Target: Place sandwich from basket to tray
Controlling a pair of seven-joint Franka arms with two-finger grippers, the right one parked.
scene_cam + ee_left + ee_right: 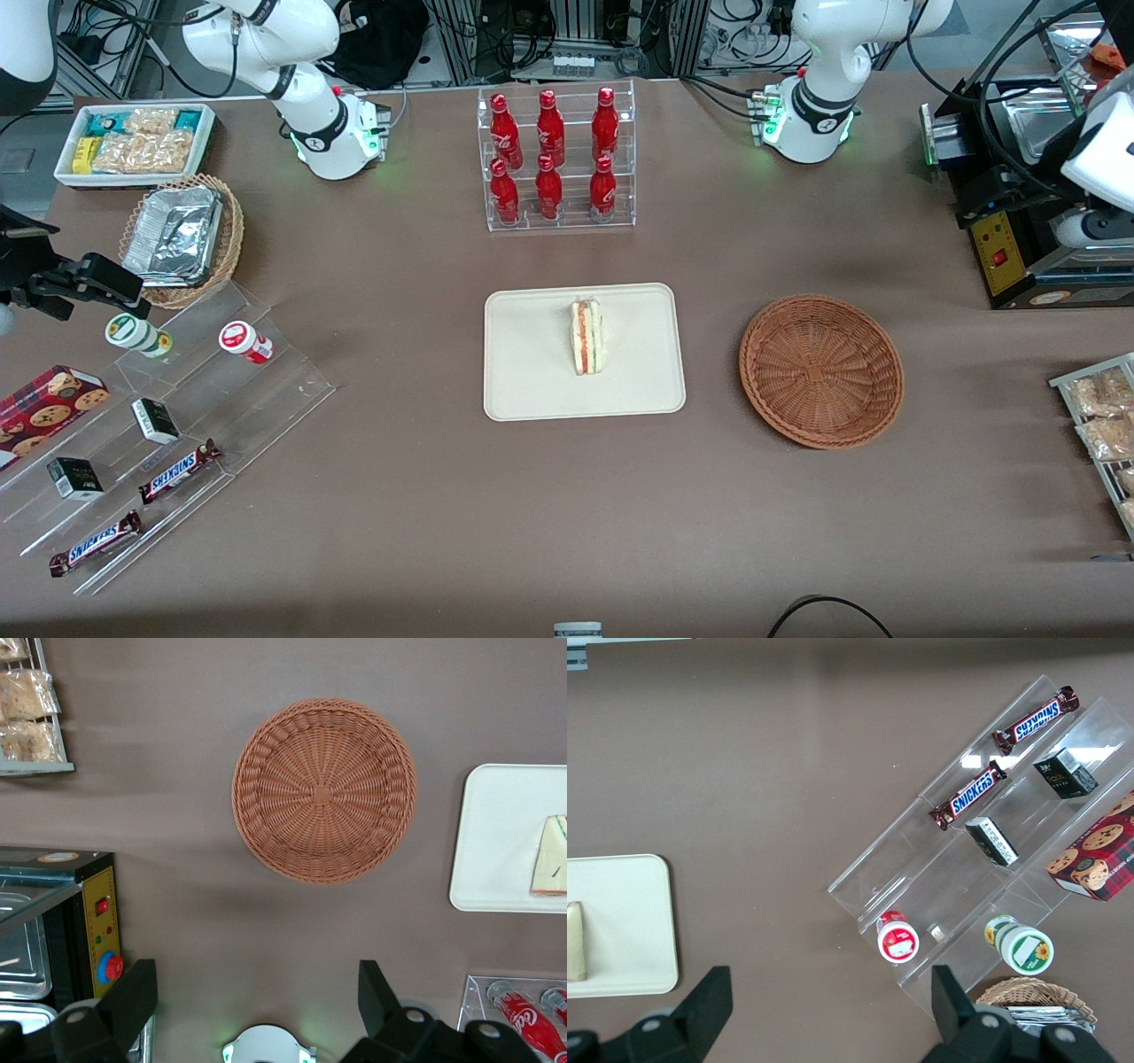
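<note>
1. The small triangular white-bread sandwich [586, 337] with red and green filling lay on the flat cream rectangular tray [532, 390]; the round reddish-brown wicker basket [821, 369] held nothing.
2. The left arm's gripper [257, 1001] hung high above the basket, fingers spread apart and grasping nothing.
3. Little seemed likely to go wrong: only a careless low retreat might nudge the light basket.
4. The brown table [443, 514] carried an acrylic rack of red bottles [554, 159]; cables cluttered the room.

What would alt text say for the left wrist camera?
An empty round wicker basket sits on a brown table, with the open end effector high above it. Beside it, a sandwich lies on a cream tray.
</note>
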